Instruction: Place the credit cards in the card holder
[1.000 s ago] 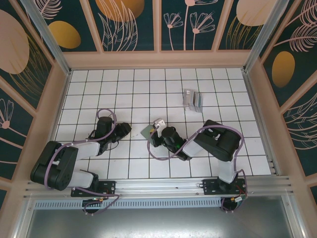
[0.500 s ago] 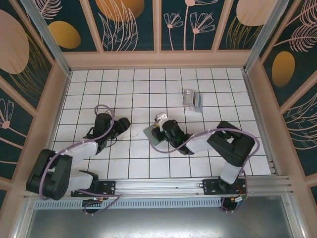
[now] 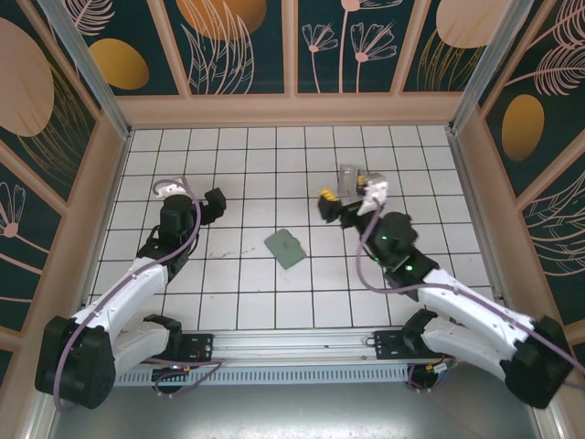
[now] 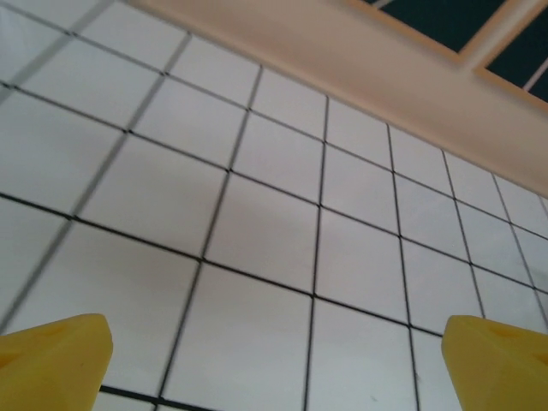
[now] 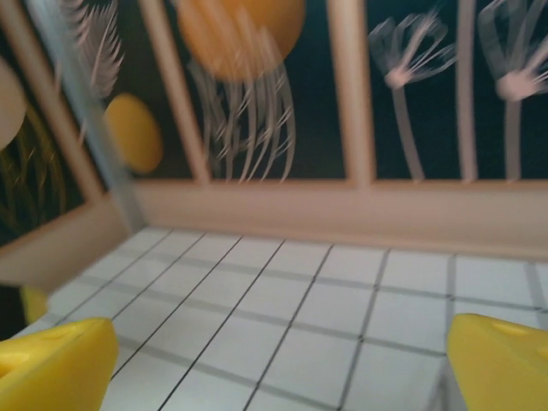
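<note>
Sage-green card holder (image 3: 288, 248) lies flat near the middle of the white tiled surface (image 3: 238, 293), on its own. No card touches it or pokes out of it. Whether any card is already inside cannot be told from above.

A clear grey plastic rack stands toward the far right, well apart from the holder and partly hidden by the right hand (image 3: 350, 194). Right hand is over that rack, yellow fingertips (image 5: 56, 360) spread wide, nothing between them.

Left hand (image 3: 190, 195) is off to the left, well apart from both holder and rack. Its fingers (image 4: 53, 351) are likewise spread and empty, with bare tiles below.

Judgement: whether the task is done cannot be told from above. Right hand is not placed for a pick.
</note>
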You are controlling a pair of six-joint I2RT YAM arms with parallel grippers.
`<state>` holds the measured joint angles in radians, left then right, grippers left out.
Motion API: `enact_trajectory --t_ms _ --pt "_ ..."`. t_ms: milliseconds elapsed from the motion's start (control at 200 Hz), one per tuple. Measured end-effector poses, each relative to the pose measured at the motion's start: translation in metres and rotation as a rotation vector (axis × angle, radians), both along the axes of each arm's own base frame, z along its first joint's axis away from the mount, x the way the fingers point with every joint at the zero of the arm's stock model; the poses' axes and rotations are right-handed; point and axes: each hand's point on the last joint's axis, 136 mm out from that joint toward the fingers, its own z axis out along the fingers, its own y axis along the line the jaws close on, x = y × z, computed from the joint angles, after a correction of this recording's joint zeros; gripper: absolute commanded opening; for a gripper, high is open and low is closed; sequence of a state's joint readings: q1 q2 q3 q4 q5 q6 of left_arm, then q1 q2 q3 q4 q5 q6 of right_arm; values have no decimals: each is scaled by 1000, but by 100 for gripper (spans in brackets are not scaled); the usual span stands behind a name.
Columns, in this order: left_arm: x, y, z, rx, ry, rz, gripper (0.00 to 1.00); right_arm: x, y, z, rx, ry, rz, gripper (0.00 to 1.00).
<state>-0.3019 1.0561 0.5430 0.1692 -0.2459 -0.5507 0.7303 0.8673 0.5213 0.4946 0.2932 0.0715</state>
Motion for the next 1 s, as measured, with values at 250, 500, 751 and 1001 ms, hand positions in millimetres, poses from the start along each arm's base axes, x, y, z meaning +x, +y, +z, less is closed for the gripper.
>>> enact_trajectory --t_ms 250,500,751,1001 --pt "1 41 15 314 -147 132 99 13 -116 -28 -3 32 -420 99" --pt "-9 74 -58 542 -68 154 99 22 -204 -141 -138 245 -672 99" --pt "21 67 -50 544 -138 132 99 12 -232 -199 -129 306 -680 99" --pt "17 113 -50 444 -208 226 99 39 -232 -191 -77 234 -625 99"
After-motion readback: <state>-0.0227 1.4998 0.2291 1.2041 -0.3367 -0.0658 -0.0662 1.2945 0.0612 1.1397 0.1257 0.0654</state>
